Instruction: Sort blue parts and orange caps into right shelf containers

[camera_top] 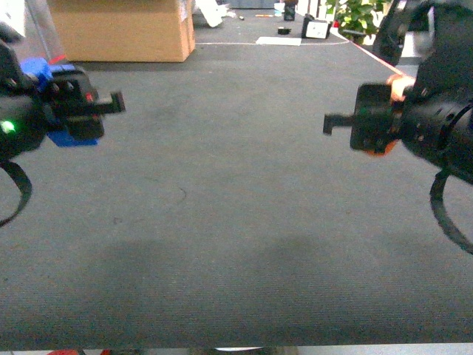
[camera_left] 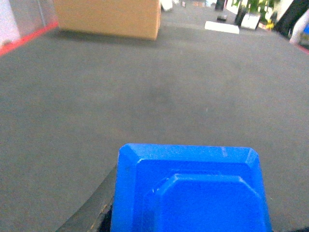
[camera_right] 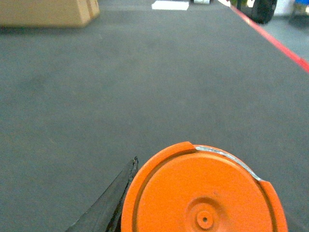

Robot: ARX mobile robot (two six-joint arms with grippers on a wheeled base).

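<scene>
Above a dark grey worktop (camera_top: pixel 236 222), each end effector carries one piece, the two held well apart and facing one another.

At the left end effector (camera_top: pixel 111 103) a blue part (camera_left: pixel 193 193) sits clamped between the fingers, filling the bottom of the left wrist view, with its blue edge showing behind and beneath the black body in the head view; at the right end effector (camera_top: pixel 336 124) an orange cap (camera_right: pixel 205 193) is gripped, its round face with a small centre boss low in the right wrist view; far ahead of the left end effector stands a brown cardboard box (camera_top: pixel 122 29); beyond the right end effector a red line (camera_right: pixel 270 38) runs along the worktop edge.
</scene>
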